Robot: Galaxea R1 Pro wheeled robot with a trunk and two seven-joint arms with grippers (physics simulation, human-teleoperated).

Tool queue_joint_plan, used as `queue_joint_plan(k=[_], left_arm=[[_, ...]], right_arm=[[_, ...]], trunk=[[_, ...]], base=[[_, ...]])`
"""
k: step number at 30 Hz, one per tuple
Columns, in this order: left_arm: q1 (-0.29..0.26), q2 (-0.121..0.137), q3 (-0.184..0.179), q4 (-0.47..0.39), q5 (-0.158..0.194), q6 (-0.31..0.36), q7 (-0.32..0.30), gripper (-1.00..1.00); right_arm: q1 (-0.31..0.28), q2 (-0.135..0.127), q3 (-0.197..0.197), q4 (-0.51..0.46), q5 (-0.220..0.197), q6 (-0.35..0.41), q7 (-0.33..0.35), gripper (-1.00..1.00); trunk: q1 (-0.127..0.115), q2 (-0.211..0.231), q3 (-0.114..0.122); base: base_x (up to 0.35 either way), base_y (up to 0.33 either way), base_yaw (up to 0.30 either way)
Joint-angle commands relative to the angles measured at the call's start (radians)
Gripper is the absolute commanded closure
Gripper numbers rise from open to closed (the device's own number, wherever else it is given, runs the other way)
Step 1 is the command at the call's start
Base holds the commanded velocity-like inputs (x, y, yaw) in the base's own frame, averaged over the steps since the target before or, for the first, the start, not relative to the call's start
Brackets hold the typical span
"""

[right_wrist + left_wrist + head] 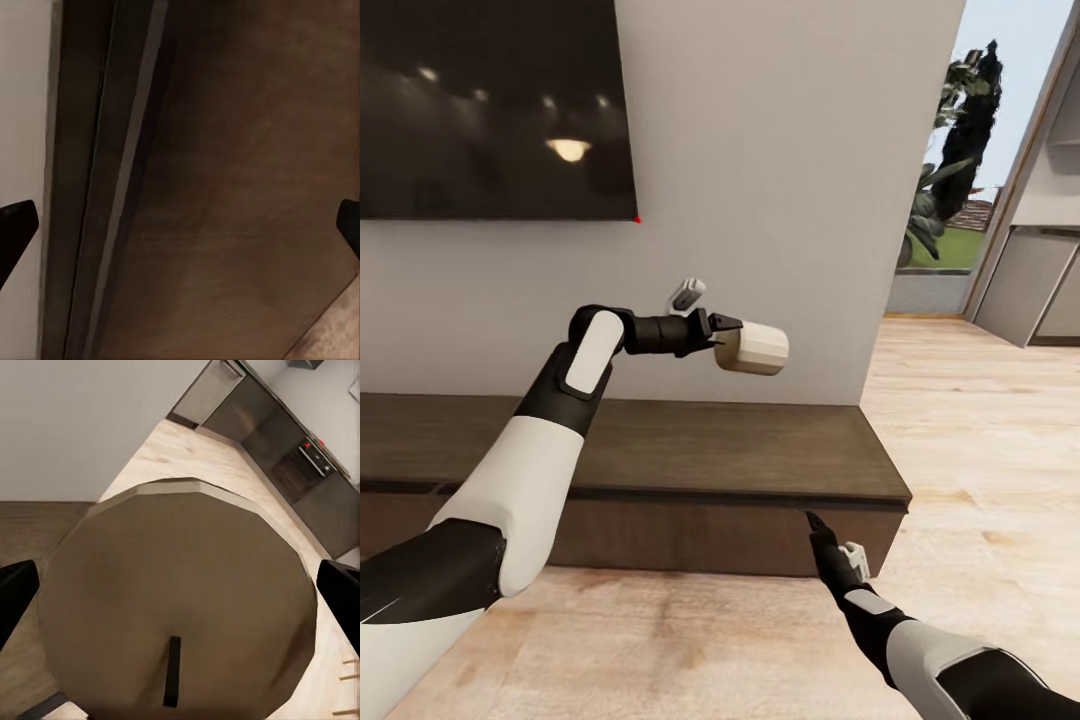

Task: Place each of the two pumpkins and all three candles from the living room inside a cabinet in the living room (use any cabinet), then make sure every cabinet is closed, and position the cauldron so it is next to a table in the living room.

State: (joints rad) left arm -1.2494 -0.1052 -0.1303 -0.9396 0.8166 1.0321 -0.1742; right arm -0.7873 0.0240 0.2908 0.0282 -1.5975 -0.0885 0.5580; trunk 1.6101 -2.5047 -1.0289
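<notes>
My left gripper (728,337) is shut on an off-white faceted candle (754,349), holding it on its side in the air above the right half of the cabinet. In the left wrist view the candle's beige end with its dark wick (180,600) sits between the two black fingertips (16,589). The cabinet (690,450) is a long low dark brown unit against the wall, its fronts closed. My right gripper (820,530) hovers just before the cabinet's front near its right end. In the right wrist view its fingertips (15,221) stand wide apart, open and empty, facing the dark wood front (225,187).
A black TV (490,100) hangs on the grey wall above the cabinet. Light wood floor (980,450) spreads to the right toward an opening with a plant (950,170) outside. Grey kitchen units (300,442) show in the left wrist view.
</notes>
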Motion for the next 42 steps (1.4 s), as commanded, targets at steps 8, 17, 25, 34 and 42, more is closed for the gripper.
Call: queue_joint_plan(k=[8,17,25,34,42], left_arm=[[-0.001,0.001,-0.013,0.012,-0.015,0.000,-0.023,1.00],[-0.001,0.000,-0.017,0.023,-0.017,-0.002,-0.024,1.00],[-0.001,-0.001,-0.018,0.025,-0.017,-0.003,-0.022,1.00],[-0.001,-0.001,-0.020,0.028,-0.017,-0.003,-0.021,1.00],[-0.001,-0.001,-0.022,0.031,-0.019,-0.004,-0.021,1.00]], right_arm=[[-0.001,-0.004,0.001,0.001,-0.009,-0.001,0.009,-1.00],[-0.001,-0.015,-0.039,-0.014,-0.009,0.097,0.034,-1.00],[-0.001,-0.019,-0.041,-0.021,-0.007,0.153,0.046,-1.00],[-0.001,-0.018,-0.041,-0.022,-0.007,0.144,0.063,-1.00],[-0.001,-0.019,-0.042,-0.021,-0.008,0.143,0.057,-1.00]], trunk=[[0.001,-0.001,-0.013],[0.001,-0.001,-0.013],[0.001,-0.001,-0.013],[0.001,-0.001,-0.013],[0.001,-0.001,-0.013]], base=[[0.000,0.000,0.000],[0.000,0.000,0.000],[0.000,0.000,0.000],[0.000,0.000,0.000],[0.090,0.000,0.000]])
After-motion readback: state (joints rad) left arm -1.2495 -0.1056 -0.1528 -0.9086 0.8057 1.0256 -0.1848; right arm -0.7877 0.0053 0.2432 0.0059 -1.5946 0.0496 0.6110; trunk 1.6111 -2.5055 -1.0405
